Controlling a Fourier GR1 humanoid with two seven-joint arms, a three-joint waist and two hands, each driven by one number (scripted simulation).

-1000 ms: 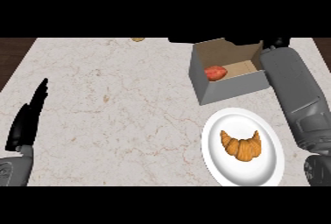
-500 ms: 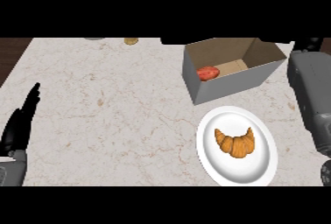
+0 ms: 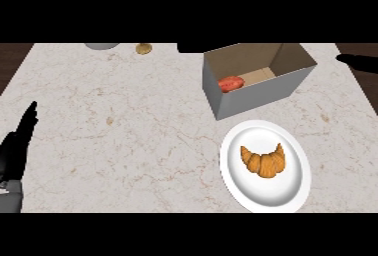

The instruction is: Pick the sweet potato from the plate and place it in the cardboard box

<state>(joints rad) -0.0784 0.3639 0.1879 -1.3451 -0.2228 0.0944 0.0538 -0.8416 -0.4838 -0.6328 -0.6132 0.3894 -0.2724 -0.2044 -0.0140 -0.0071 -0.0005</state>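
The sweet potato [image 3: 231, 83], reddish-orange, lies inside the cardboard box [image 3: 258, 97], on the box floor against its left wall. The box stands open-topped on the far right part of the counter [image 3: 133, 125], turned at a slight angle to the counter's edges, its grey outer wall facing the near side.

Just near of the box, close to its near wall, sits a white plate [image 3: 255, 192]. On the plate rests a golden-brown croissant [image 3: 264, 160], its two tips pointing toward the far side. The plate carries nothing else.

The left hand [image 3: 16, 150] shows at the left edge of the head view, open, its fingers straight and pointing toward the far side. It holds nothing and is well apart from both the plate and the box.

Only a small black part of the right hand [image 3: 358, 61] shows at the far right edge, just right of the box and not touching it. How far open it is cannot be told, and nothing is seen in it.

At the far edge of the counter, left of the box, a pale grey round thing [image 3: 101, 46] is partly cut off, with a small golden-brown thing [image 3: 143, 49] just to its right. A dark shape [image 3: 193, 47] sits behind the far left corner of the box; what it is cannot be told.
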